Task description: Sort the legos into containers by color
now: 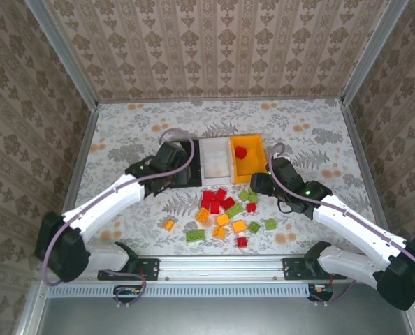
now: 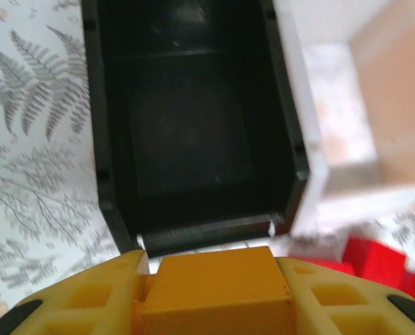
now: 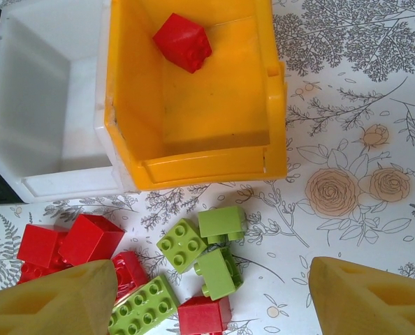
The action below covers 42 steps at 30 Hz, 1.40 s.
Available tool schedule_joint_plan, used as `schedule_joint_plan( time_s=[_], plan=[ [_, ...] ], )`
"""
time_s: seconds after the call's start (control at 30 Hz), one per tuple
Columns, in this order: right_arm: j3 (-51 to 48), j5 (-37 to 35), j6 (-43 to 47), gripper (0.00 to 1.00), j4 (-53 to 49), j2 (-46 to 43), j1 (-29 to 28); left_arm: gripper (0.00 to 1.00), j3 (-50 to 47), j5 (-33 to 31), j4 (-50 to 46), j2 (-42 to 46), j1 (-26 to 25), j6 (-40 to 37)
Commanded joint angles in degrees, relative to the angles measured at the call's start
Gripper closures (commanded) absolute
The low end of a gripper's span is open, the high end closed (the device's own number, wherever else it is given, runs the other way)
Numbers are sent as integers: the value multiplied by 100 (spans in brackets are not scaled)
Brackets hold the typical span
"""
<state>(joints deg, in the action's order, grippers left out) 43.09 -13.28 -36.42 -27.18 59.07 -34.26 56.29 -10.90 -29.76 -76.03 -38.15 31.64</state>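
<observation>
From above, the counter (image 1: 319,139) had walls (image 1: 214,49) on three sides. It had bare room far left and far right. The black bin (image 1: 191,171), white bin (image 1: 216,159) and orange bin (image 1: 253,166) stood side by side in a row. Loose bricks (image 1: 225,209) lay just in front of them. The left tool (image 1: 172,164) was over the black bin. The right tool (image 1: 255,185) was near the orange bin's front corner, over the bricks.

In the left wrist view, the left tool held an orange brick (image 2: 218,279) tight between its fingers. The brick was just before the black bin's near edge. The white bin sat right beside it.

In the right wrist view, the right tool stood wide. Green bricks (image 3: 200,248) lay on the flowery counter between its fingers, with red ones to the left. One red brick (image 3: 183,42) lay at the far end of the orange bin. The counter on the right was bare.
</observation>
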Motion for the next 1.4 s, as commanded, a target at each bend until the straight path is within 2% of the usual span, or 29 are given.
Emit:
schedule_joint_plan(
  time_s=[0.0,0.17,0.37,0.6,0.77,0.83,1.07,1.17,1.37],
  plan=[
    [-64,-109,-91,26,-101,-121,41,68,331,0,64,-611,322,-415],
    [-141,-43,-91,26,-193,-198,42,65,678,167,347,-1233,493,-470],
    [-187,7,-115,25,-394,-264,51,49,901,214,300,-1606,571,-469],
    [-213,179,-216,24,-667,-162,78,24,865,349,360,-1110,581,-438],
    [-203,353,-282,25,-1040,92,88,14,781,634,343,-559,532,-357],
    [-304,431,-298,27,-1132,167,86,1,633,702,409,-228,411,-321],
    [-768,739,-558,36,-1536,180,86,0,-82,617,529,690,-155,13],
    [-915,877,-576,41,-1584,296,77,0,-351,657,558,867,-236,169],
    [-974,1132,-596,43,-1404,797,38,0,-852,593,629,1183,-245,391]
  ],
)
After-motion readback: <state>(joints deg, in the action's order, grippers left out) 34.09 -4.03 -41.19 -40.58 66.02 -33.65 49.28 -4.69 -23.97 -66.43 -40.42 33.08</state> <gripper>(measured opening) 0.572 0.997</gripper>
